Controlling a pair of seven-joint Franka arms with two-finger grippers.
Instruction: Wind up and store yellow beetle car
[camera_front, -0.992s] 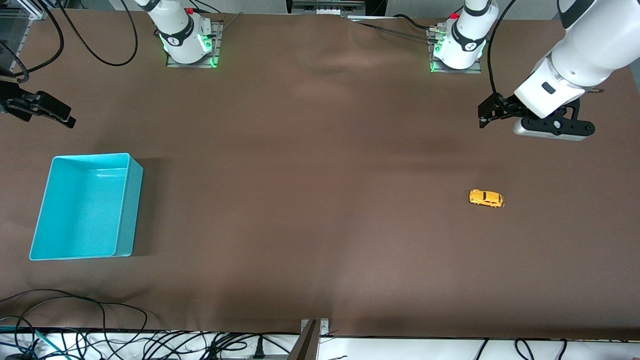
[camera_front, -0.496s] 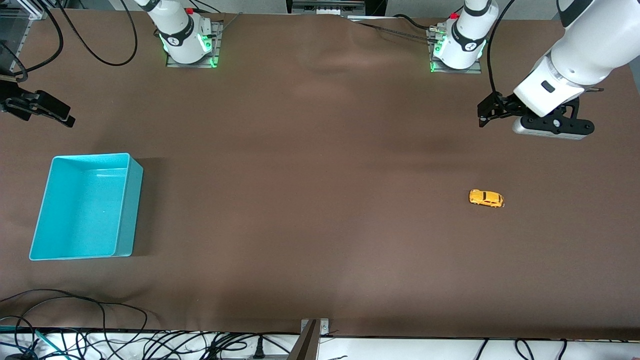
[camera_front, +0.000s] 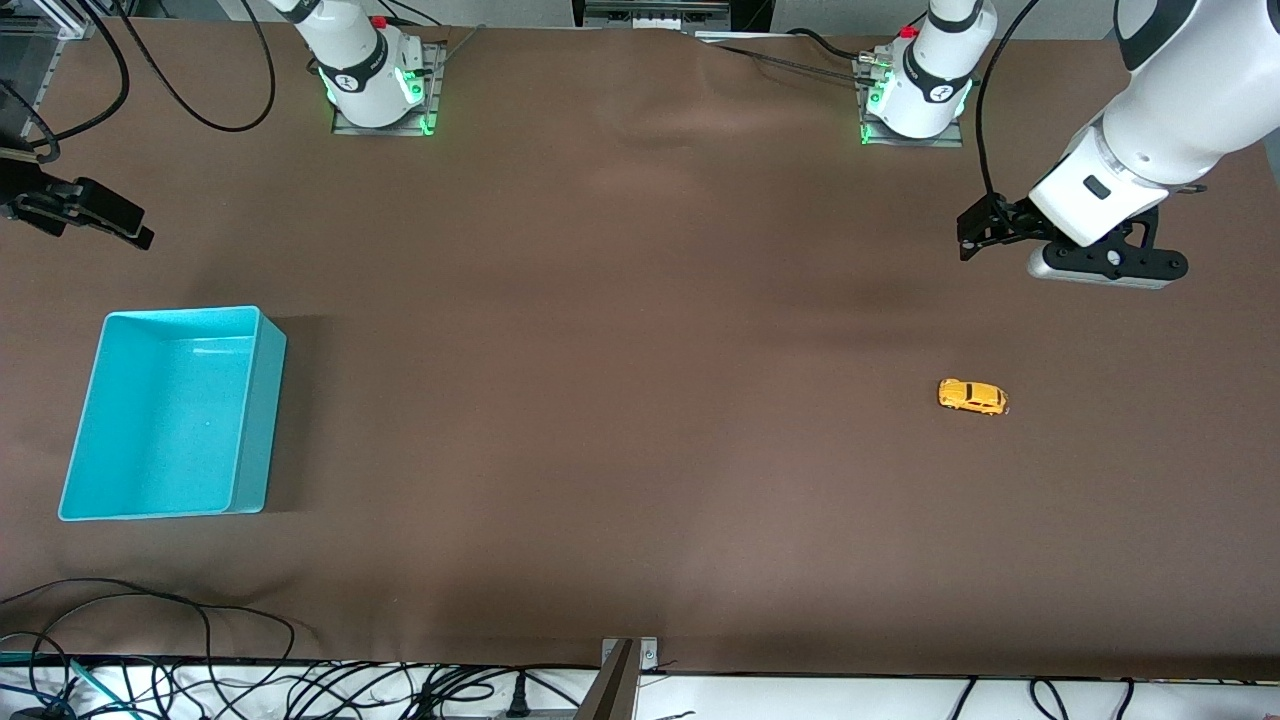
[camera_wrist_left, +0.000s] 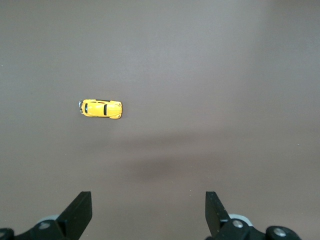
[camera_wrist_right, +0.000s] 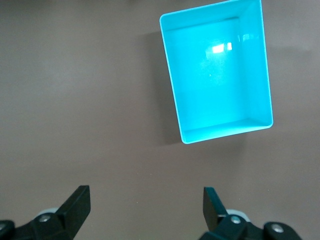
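Right claw (camera_front: 75, 212) spread, waiting above bare surface (camera_front: 620, 400) near turquoise bin (camera_front: 250, 420). Left claw (camera_front: 985, 232) spread too, hovering short of yellow beetle car (camera_front: 972, 396). Risk: off-centre descent, nudging so tiny a car away.

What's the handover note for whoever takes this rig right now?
Left gripper: open, empty, in the air over bare table at the left arm's end.
Right gripper: open, empty, waiting by the table edge at the right arm's end.
Yellow beetle car: on the table, untouched.
Turquoise bin: empty.
Done: nothing.
Left: grasp the car, wind it, store it, presumably in the bin.
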